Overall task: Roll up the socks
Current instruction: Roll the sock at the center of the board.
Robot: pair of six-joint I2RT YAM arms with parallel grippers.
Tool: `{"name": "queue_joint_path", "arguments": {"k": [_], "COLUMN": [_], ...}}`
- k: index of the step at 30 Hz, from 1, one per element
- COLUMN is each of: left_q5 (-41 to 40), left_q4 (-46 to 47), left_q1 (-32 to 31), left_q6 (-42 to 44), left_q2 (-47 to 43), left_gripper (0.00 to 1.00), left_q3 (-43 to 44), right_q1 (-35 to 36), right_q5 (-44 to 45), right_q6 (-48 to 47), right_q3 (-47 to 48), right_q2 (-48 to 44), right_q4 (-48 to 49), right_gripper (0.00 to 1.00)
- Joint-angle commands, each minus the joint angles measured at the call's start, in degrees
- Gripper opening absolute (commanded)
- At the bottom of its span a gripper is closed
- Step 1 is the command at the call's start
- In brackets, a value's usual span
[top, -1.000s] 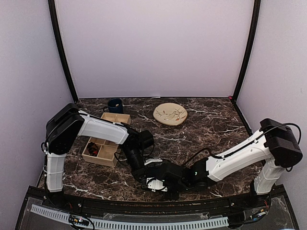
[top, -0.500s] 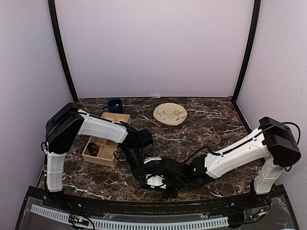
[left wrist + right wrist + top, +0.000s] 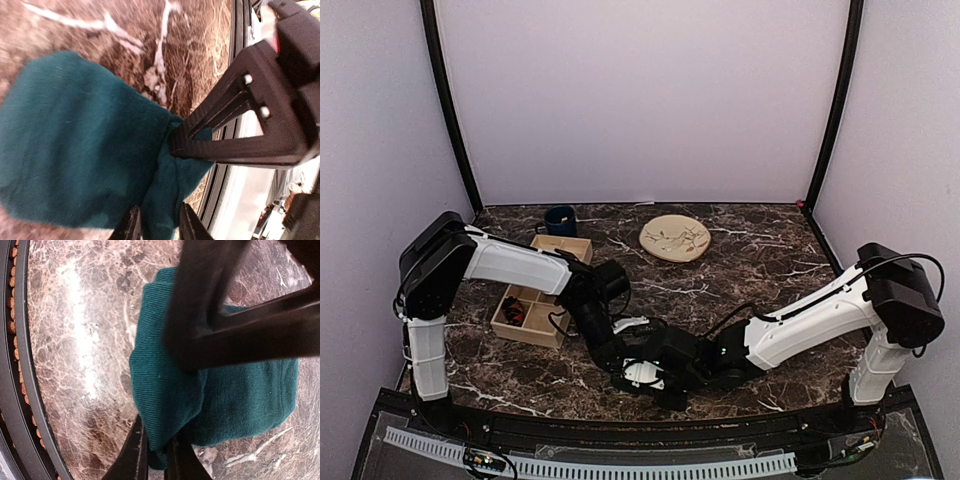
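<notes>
A dark teal-green sock (image 3: 75, 140) lies bunched on the marble near the table's front edge. My left gripper (image 3: 159, 227) is closed, with a fold of the sock still between its fingers (image 3: 131, 229). My right gripper (image 3: 156, 455) is shut on the near corner of the same sock (image 3: 230, 395). The right gripper's finger (image 3: 240, 135) presses into the fold in the left wrist view. From above, both grippers (image 3: 638, 372) meet at front centre and hide the sock. An argyle sock (image 3: 513, 312) sits in a compartment of the wooden box.
The wooden divided box (image 3: 548, 322) stands at the left, with a dark blue mug (image 3: 560, 220) behind it. A round patterned plate (image 3: 675, 238) lies at the back centre. The black front rail (image 3: 620, 425) runs close beside both grippers.
The right gripper has closed a little tighter on the sock. Both arms have shifted slightly left.
</notes>
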Motion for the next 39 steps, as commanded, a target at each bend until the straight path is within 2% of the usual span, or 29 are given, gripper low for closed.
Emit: {"name": "queue_joint_path", "arguments": {"k": [1, 9, 23, 30, 39], "left_q5": [-1.07, -1.59, -19.06, -24.76, -31.94], "left_q4": [3.06, 8.32, 22.19, 31.05, 35.93], "left_q1": [1.40, 2.49, 2.80, 2.50, -1.54], "left_q6": [-2.27, -5.94, -13.71, -18.17, -16.92], "left_q2": [-5.48, -10.38, -22.06, -28.49, -34.64], "left_gripper": [0.30, 0.31, 0.32, 0.32, 0.35], "left_q3": [-1.96, -5.86, -17.07, -24.52, -30.82], "right_q1": [-0.43, -0.52, -6.06, -9.70, -13.62], "right_q5": [-0.89, -1.59, -14.84, -22.29, -30.25], "right_q6": [0.55, 1.37, 4.42, 4.92, 6.71], "right_q3": [-0.31, 0.58, 2.28, 3.12, 2.55], "right_q2": [2.55, 2.78, 4.26, 5.44, 6.03], "right_q4": [-3.94, -4.97, -7.51, -9.06, -8.67], "right_gripper": [0.00, 0.00, 0.00, 0.00, 0.00]}}
